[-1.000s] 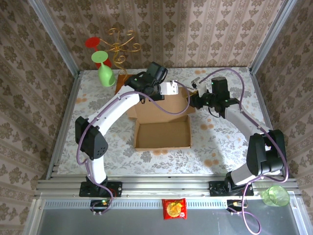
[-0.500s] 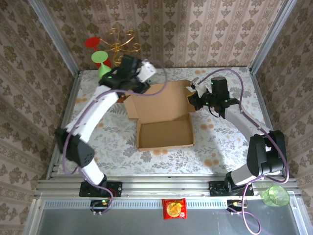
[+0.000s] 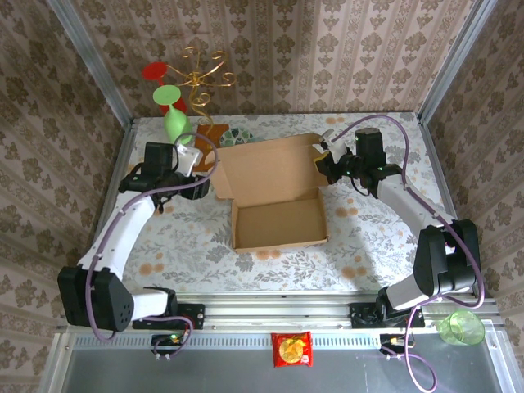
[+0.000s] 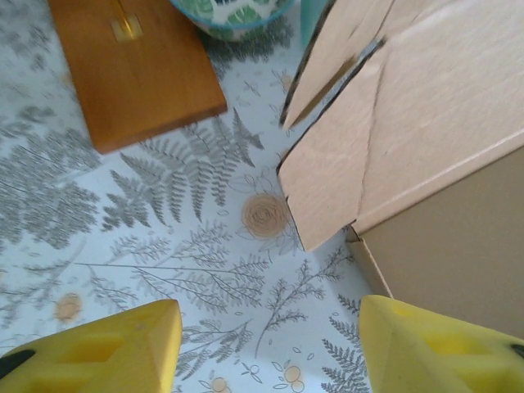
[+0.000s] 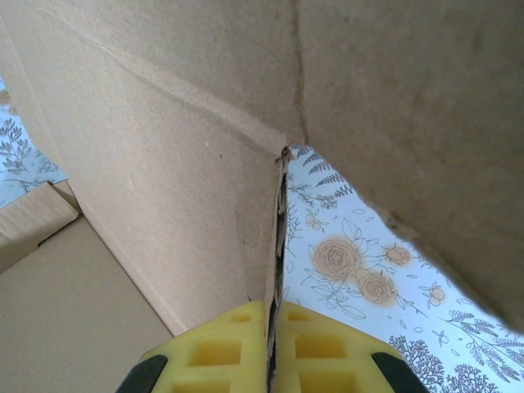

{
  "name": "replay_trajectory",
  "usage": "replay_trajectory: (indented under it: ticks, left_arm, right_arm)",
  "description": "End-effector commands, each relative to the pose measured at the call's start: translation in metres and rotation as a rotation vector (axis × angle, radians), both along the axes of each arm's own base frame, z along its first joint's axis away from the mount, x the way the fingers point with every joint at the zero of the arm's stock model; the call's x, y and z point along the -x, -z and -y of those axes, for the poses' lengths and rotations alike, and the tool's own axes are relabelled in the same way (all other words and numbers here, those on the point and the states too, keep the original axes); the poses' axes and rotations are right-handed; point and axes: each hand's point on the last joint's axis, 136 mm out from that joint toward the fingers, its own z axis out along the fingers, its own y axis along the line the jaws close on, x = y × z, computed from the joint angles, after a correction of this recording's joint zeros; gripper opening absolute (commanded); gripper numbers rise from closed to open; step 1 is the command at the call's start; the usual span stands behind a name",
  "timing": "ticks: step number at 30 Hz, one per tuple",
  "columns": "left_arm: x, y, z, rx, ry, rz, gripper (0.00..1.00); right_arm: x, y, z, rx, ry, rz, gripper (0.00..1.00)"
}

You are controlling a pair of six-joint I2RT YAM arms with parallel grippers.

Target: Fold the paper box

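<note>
The box (image 3: 274,196), open mid-table, is held by one pinch — right gripper (image 5: 274,327) clamped on its right flap (image 3: 313,147), left gripper (image 4: 266,323) spread, clear to its left — so a pull could tear that flap or skew the box.

Plain brown paper box (image 3: 274,196) mid-table; open tray below, rear lid panel raised; flaps unfolded

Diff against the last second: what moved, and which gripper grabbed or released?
The left gripper opened and swung left, off the rear lid of the paper box, to the table beside it. The right gripper closed on the box's right flap. The box itself shifted slightly to the right.
</note>
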Motion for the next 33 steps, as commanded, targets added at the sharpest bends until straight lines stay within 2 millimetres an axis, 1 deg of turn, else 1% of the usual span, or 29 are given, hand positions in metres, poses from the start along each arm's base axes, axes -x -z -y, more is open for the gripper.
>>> replay_trajectory:
  ticks: [1, 5, 7, 9, 11, 14, 18, 22, 26, 29, 32, 33]
  left_arm:
    - [-0.011, -0.004, 0.016, 0.102, 0.064, 0.04, 0.61]
    - [-0.026, -0.007, 0.021, 0.114, 0.083, 0.089, 0.63]
    - [-0.033, -0.01, 0.027, 0.136, 0.109, 0.104, 0.63]
    - [-0.039, -0.009, 0.032, 0.152, 0.124, 0.096, 0.63]
    - [-0.043, -0.007, 0.035, 0.161, 0.131, 0.079, 0.63]
    - [-0.046, -0.004, 0.041, 0.184, 0.14, 0.062, 0.59]
    - [-0.051, -0.003, 0.047, 0.203, 0.112, 0.039, 0.51]
    - [-0.051, -0.003, 0.061, 0.18, 0.117, 0.031, 0.41]
    - [-0.047, -0.007, 0.075, 0.2, 0.111, 0.03, 0.27]
    - [-0.046, -0.006, 0.082, 0.211, 0.087, 0.012, 0.11]
    - [-0.049, -0.008, 0.084, 0.193, 0.032, 0.021, 0.01]
    - [-0.052, -0.01, 0.084, 0.197, -0.01, 0.029, 0.0]
  right_arm:
    - [-0.002, -0.005, 0.0, 0.012, -0.023, 0.016, 0.0]
    - [-0.002, -0.004, 0.0, 0.021, -0.03, 0.013, 0.0]
    - [-0.002, -0.004, 0.0, 0.023, -0.033, 0.011, 0.0]
    - [-0.003, -0.005, -0.001, 0.023, -0.034, 0.013, 0.0]
    - [-0.004, -0.005, -0.001, 0.019, -0.034, 0.01, 0.0]
    - [-0.006, -0.004, -0.001, 0.019, -0.028, 0.01, 0.0]
    - [-0.007, -0.004, 0.0, 0.019, -0.018, 0.01, 0.0]
    - [-0.01, -0.003, 0.003, 0.015, 0.012, 0.015, 0.0]
    - [-0.013, -0.003, 0.007, 0.009, 0.057, 0.025, 0.0]
    - [-0.015, -0.005, 0.01, -0.005, 0.103, 0.044, 0.0]
    - [-0.017, -0.008, 0.013, -0.037, 0.161, 0.074, 0.0]
    - [-0.019, -0.011, 0.013, -0.055, 0.185, 0.094, 0.0]
